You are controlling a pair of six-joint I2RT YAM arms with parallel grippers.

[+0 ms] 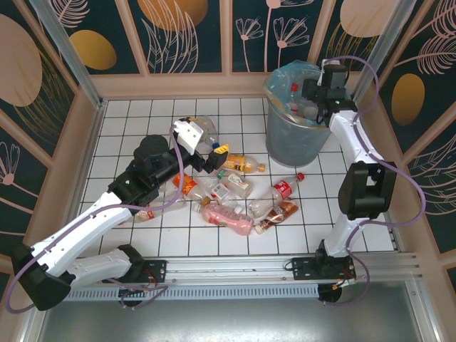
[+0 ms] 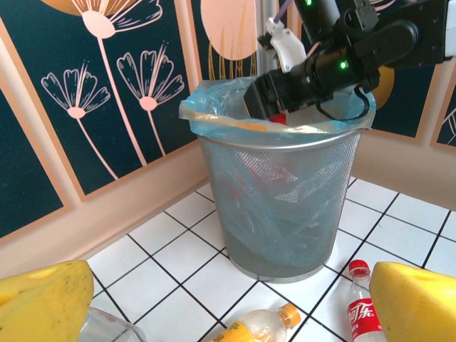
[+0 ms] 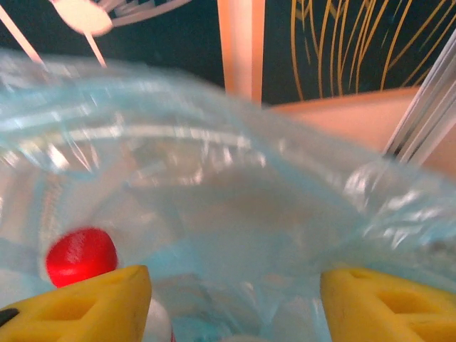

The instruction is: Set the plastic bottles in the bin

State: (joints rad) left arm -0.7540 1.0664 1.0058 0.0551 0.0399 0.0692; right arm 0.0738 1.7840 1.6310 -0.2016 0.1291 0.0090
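Note:
The bin (image 1: 299, 132), grey mesh with a blue bag, stands at the back right, and bottles with a red cap (image 1: 293, 87) lie inside. My right gripper (image 1: 311, 105) hangs over its rim; in the right wrist view this gripper (image 3: 235, 299) is open, nothing between its yellow fingers (image 3: 85, 303), above the bag and a red cap (image 3: 80, 255). Several plastic bottles (image 1: 228, 196) lie mid-table. My left gripper (image 1: 206, 142) hovers open over them, facing the bin (image 2: 285, 199). Below that gripper (image 2: 231, 292) lie an orange-capped bottle (image 2: 263, 324) and a red-capped bottle (image 2: 362, 306).
A clear bottle (image 2: 107, 328) lies beside my left finger. The white tiled table (image 1: 128, 128) is fenced by a low tan wall (image 1: 178, 85) at the back and sides. The right arm's elbow (image 1: 367, 189) stands over the right side.

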